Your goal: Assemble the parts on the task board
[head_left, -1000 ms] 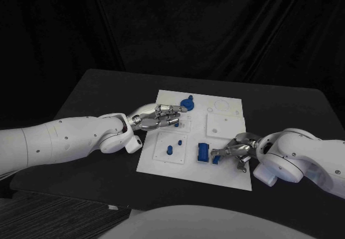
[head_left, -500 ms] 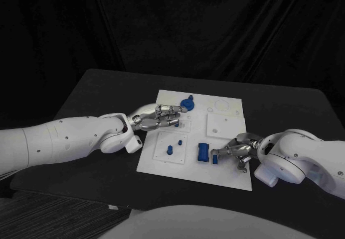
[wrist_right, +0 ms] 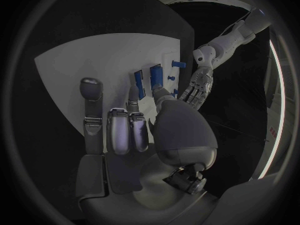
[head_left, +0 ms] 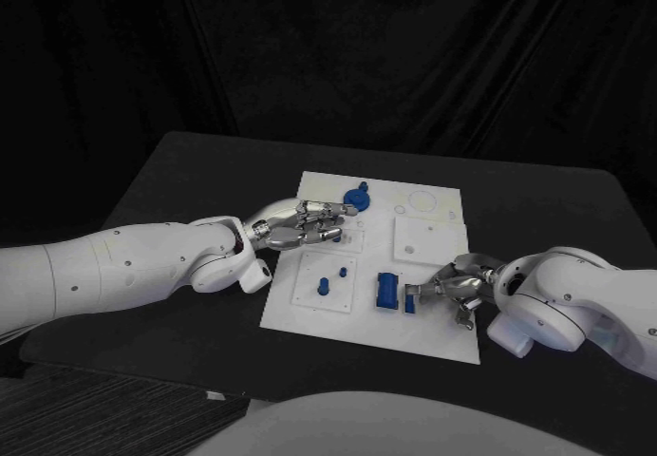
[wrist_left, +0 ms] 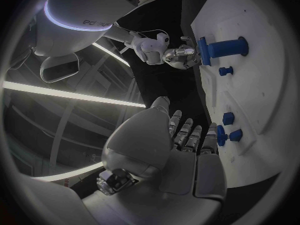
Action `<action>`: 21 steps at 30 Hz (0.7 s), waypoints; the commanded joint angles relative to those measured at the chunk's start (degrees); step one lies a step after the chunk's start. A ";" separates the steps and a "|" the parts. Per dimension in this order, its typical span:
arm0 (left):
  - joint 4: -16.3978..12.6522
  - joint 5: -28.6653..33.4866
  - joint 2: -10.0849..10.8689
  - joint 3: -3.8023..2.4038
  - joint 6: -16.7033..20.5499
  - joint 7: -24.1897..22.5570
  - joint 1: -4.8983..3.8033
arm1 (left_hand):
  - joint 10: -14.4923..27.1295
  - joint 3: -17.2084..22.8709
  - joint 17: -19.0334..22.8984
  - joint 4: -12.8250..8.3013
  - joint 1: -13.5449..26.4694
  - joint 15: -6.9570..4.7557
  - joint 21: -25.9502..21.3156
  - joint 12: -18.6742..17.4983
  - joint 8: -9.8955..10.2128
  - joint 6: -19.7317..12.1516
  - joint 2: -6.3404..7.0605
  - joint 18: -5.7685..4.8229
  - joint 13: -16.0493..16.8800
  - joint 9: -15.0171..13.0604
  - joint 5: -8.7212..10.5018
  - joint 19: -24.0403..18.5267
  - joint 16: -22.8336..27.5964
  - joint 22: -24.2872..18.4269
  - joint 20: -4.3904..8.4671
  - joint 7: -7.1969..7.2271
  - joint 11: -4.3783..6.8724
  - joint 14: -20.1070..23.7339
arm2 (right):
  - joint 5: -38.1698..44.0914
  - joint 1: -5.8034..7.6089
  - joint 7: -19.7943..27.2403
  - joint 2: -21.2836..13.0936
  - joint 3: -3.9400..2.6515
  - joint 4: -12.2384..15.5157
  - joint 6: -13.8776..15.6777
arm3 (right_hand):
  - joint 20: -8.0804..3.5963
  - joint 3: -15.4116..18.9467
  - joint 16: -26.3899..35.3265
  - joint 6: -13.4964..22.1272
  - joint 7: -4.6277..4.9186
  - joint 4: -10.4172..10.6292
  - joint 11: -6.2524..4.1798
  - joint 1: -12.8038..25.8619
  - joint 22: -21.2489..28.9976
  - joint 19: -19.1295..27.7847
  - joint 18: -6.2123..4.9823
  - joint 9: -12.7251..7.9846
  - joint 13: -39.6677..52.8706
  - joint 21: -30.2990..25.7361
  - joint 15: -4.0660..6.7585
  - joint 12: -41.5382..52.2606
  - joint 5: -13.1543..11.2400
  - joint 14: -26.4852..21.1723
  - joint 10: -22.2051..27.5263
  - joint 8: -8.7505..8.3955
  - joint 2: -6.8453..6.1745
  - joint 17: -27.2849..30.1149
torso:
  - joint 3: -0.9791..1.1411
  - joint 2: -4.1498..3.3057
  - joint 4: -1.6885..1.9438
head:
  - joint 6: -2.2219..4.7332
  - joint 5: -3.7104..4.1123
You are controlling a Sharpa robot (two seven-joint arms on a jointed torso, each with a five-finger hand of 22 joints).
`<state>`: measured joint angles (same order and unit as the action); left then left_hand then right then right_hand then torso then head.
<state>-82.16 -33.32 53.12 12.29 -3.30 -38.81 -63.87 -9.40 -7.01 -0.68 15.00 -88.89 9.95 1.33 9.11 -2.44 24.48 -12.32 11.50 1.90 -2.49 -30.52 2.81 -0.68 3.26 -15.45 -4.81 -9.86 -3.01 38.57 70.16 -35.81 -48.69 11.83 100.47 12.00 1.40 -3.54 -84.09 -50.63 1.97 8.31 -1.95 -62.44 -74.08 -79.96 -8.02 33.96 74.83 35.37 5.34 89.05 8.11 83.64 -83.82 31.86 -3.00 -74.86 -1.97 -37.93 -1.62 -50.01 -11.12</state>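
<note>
Board: task board (head_left: 427,249) lies flat in the middle of the black surface (head_left: 192,171).
Left hand: left hand (head_left: 304,225) rests over the board's far left part, fingers (head_left: 326,211) open and reaching toward the round blue part (head_left: 356,199), not gripping it.
Right hand: right hand (head_left: 459,285) is at the board's near right edge, fingers (head_left: 433,290) pinching the small blue part (head_left: 411,304) beside the tall blue block (head_left: 389,290).
Other parts: two small blue pieces (head_left: 325,283) sit in the near left recess.
</note>
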 commanded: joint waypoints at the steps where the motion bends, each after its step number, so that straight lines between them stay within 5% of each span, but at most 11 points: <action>1: -0.34 0.04 0.16 -0.04 -0.22 -4.65 0.11 | 0.36 0.56 -0.28 -0.25 -0.48 0.33 0.83 0.95 -0.16 0.34 -0.19 -2.17 0.23 -0.11 -1.14 0.13 -0.90 0.73 -0.10 0.17 -0.23 -0.75 | 0.29 -0.13 0.32 -0.66 -0.02 0.57 1.32 | -0.51 2.41 0.26 0.97 0.14 0.84 -0.27 -0.52 -4.40 -0.32 -0.40 1.41 15.17 -1.67 0.25 0.95 -0.27 4.31 -6.18 1.63 -0.04 -4.66 | 0.01 -0.04 -0.01 | 0.01 -0.21; 3: -0.70 0.04 0.47 -0.04 0.18 -5.03 0.12 | 0.31 0.61 -0.28 -0.27 -0.50 0.32 0.82 1.01 -0.19 0.52 -0.19 -2.16 0.24 -0.13 -1.17 0.12 -0.90 0.71 -0.11 0.10 -0.18 -0.74 | 0.29 -0.03 0.53 -1.56 -0.02 1.20 1.65 | -0.52 2.63 0.30 1.26 0.12 1.25 -0.28 -0.22 -4.37 -0.32 -0.42 1.70 15.17 -1.80 0.26 0.95 -0.09 4.30 -6.18 1.96 -0.20 -4.59 | 0.01 -0.07 0.01 | 0.01 -0.29; 7: -2.20 0.04 1.58 -0.05 1.16 -5.83 0.12 | 0.17 0.72 -0.25 -0.35 -0.55 0.14 0.85 1.18 -0.26 0.85 -0.09 -2.08 0.28 -0.17 -1.22 0.16 -0.86 0.75 -0.05 -0.18 -0.11 -0.65 | -0.07 1.07 2.21 -4.35 -0.03 3.22 2.04 | -0.66 3.10 0.33 2.19 -0.11 6.68 -0.42 2.73 -4.53 -0.51 -0.40 2.83 15.17 -1.33 0.36 0.95 2.43 4.31 -6.18 3.51 -3.13 -4.54 | 0.00 -0.07 0.06 | 0.01 -0.14; 11: -3.68 0.04 2.89 -0.06 2.21 -6.34 0.11 | 0.09 0.74 -0.25 -0.37 -0.55 0.07 0.92 1.28 -0.29 1.01 -0.01 -2.03 0.30 -0.19 -1.23 0.25 -0.86 0.85 -0.01 -0.27 -0.14 -0.62 | -3.98 2.92 8.54 -6.79 -0.03 4.57 2.75 | -0.67 2.89 0.40 2.40 -0.10 7.99 -0.47 3.16 -4.61 -0.62 -0.34 2.98 15.17 -1.09 0.42 0.95 2.80 4.30 -6.18 3.73 -3.15 -4.40 | 0.01 -0.03 0.03 | 0.01 0.20; 12: -3.88 0.05 3.10 -0.06 2.40 -6.40 0.10 | 0.08 0.74 -0.25 -0.37 -0.55 0.07 0.93 1.29 -0.29 1.04 0.00 -2.03 0.30 -0.19 -1.23 0.28 -0.86 0.88 -0.01 -0.28 -0.14 -0.64 | -5.11 3.19 9.90 -7.13 -0.03 4.70 2.74 | -0.11 2.48 4.20 6.14 1.05 8.10 0.42 2.23 -3.46 1.54 -0.72 2.19 11.85 -6.72 -0.31 -2.04 4.28 2.34 -4.27 1.83 -2.92 1.18 | 0.02 -0.02 0.02 | 0.01 0.26; 13: -4.16 0.05 3.43 -0.06 2.67 -6.48 0.09 | 0.08 0.74 -0.25 -0.37 -0.55 0.07 0.93 1.29 -0.29 1.04 0.00 -2.03 0.30 -0.19 -1.23 0.28 -0.86 0.88 -0.01 -0.28 -0.14 -0.64 | -7.05 3.57 12.18 -7.59 -0.03 4.85 2.43 | 1.01 2.50 10.28 10.10 2.71 7.99 1.52 1.13 -1.20 7.00 -1.73 0.93 5.39 -17.83 -1.64 -8.55 5.75 -2.07 0.86 -0.10 -2.61 8.96 | 0.03 0.00 0.01 | 0.01 0.32; 14: -4.41 0.05 3.75 -0.07 2.91 -6.55 0.08 | 0.02 0.77 -0.25 -0.37 -0.52 -0.02 0.97 1.35 -0.35 1.34 0.07 -1.96 0.31 -0.23 -1.27 0.33 -0.86 0.92 0.02 -0.42 -0.12 -0.63 | -9.03 3.86 14.38 -7.92 -0.03 4.87 1.72 | 1.42 3.04 13.51 11.49 2.77 7.98 2.02 1.07 -1.03 9.08 -1.76 0.54 2.26 -18.91 -2.36 -12.01 7.49 -5.14 4.21 -0.42 -2.53 12.79 | 0.05 0.04 0.02 | 0.01 0.57; 16: -4.82 0.08 4.26 -0.07 3.26 -6.62 0.04 | 0.02 0.77 -0.25 -0.37 -0.52 -0.02 0.97 1.35 -0.35 1.34 0.07 -1.96 0.31 -0.23 -1.27 0.33 -0.86 0.92 0.02 -0.42 -0.12 -0.63 | -11.90 4.19 17.49 -8.20 -0.03 4.77 0.17 | 3.20 5.19 27.48 16.14 3.98 7.85 3.98 0.87 -0.80 14.90 -0.87 -0.29 -10.21 -21.66 -4.89 -27.02 11.31 -21.56 22.12 -0.99 -2.20 28.52 | 0.08 0.09 0.04 | 0.01 0.76; 17: -5.10 0.32 4.57 -0.08 3.43 -6.65 0.00 | -0.04 0.83 -0.24 -0.38 -0.51 -0.09 0.99 1.41 -0.38 1.56 0.13 -1.90 0.31 -0.25 -1.30 0.36 -0.85 0.93 0.02 -0.60 -0.03 -0.60 | -13.68 4.33 19.53 -8.21 -0.03 4.62 -0.90 | 5.60 6.98 35.17 22.23 2.07 7.96 8.31 0.24 0.95 20.54 0.63 -1.67 -20.20 -25.32 -9.11 -42.10 10.25 -35.88 43.06 -2.49 -1.76 33.16 | 0.08 0.12 0.06 | 0.01 0.92; 20: -5.81 1.90 5.22 -0.09 3.62 -6.66 -0.18 | -0.23 1.02 -0.26 -0.46 -0.58 -0.23 1.05 1.62 -0.49 2.32 0.27 -1.77 0.34 -0.31 -1.35 0.44 -0.88 0.98 0.02 -1.09 0.25 -0.67 | -18.92 4.53 24.25 -7.91 -0.02 4.12 -3.67 | 7.48 9.49 37.16 23.72 2.19 8.16 10.99 -0.75 3.10 22.61 0.94 -2.62 -24.05 -27.59 -11.69 -44.91 8.80 -42.03 48.19 -0.87 -0.70 35.04 | 0.06 0.20 0.09 | 0.01 1.31; 21: -6.20 2.88 5.56 -0.09 3.69 -6.66 -0.33 | -0.28 1.06 -0.27 -0.47 -0.59 -0.24 1.06 1.67 -0.51 2.47 0.28 -1.75 0.34 -0.32 -1.37 0.46 -0.90 0.99 0.02 -1.18 0.27 -0.70 | -21.86 4.57 26.69 -7.67 -0.02 3.82 -4.82 | 8.08 10.47 39.68 24.55 1.74 8.16 11.82 -2.09 2.52 19.14 0.64 -3.69 -26.32 -25.55 -12.33 -46.82 8.27 -46.58 52.25 -0.58 -0.32 36.96 | 0.04 0.18 0.04 | 0.01 1.39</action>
<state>-87.91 -32.82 58.59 12.26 -0.85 -38.83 -63.97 -9.42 -7.00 -0.68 15.00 -88.89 9.94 1.34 9.54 -2.45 26.13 -12.31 11.51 1.90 -2.50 -31.14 2.83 -0.68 3.34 -15.45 -6.06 -9.83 -3.01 26.35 74.63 -19.00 -56.49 11.84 104.45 11.40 9.51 5.32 -45.21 -26.35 3.64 16.19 9.96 -63.83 -71.63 -59.30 -8.00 30.44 48.30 9.12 -7.13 42.93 17.09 38.50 -32.82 30.52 -3.03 -37.76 -1.91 -37.82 -1.57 -50.01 -9.97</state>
